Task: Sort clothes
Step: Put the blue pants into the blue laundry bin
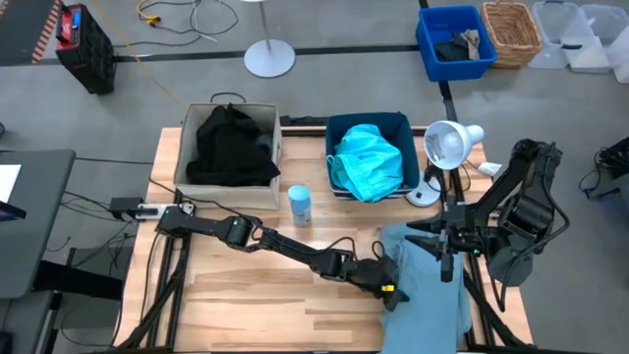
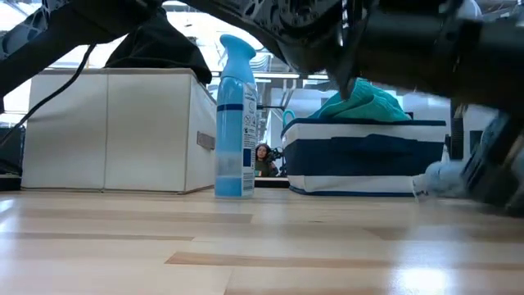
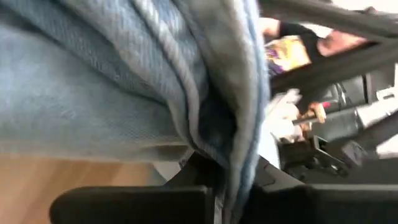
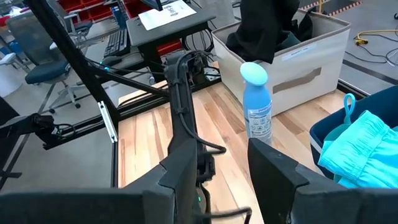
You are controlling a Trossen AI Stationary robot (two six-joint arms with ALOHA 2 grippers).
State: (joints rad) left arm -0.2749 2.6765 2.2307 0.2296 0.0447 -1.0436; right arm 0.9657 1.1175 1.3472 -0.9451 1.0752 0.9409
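Note:
The pale grey-blue trousers (image 1: pixel 432 290) lie spread on the table's near right part. My left gripper (image 1: pixel 389 282) reaches in low from the left and is shut on their left edge. My right gripper (image 1: pixel 432 241) hovers open over the trousers' far end and touches nothing; its fingers (image 4: pixel 177 186) point toward the table's left. A turquoise garment (image 1: pixel 369 162) lies heaped in the navy bin (image 1: pixel 339 126). Dark clothes (image 1: pixel 228 143) fill the beige box (image 1: pixel 182 157); I cannot tell black from dark green there. My left gripper pinches a bunched fold of the trousers (image 3: pixel 214 134) between its two fingers, at the trousers' left edge (image 1: pixel 397 273). Several layers show in the fold. The fingers come nearly level from the table's left. The rest of the trousers lies on the table.
A blue spray bottle (image 1: pixel 300 206) stands between the box and the bin, just beyond my left arm (image 1: pixel 285 244). A white lamp (image 1: pixel 447 146) stands right of the bin. Bare wood (image 1: pixel 256 305) lies at the near left.

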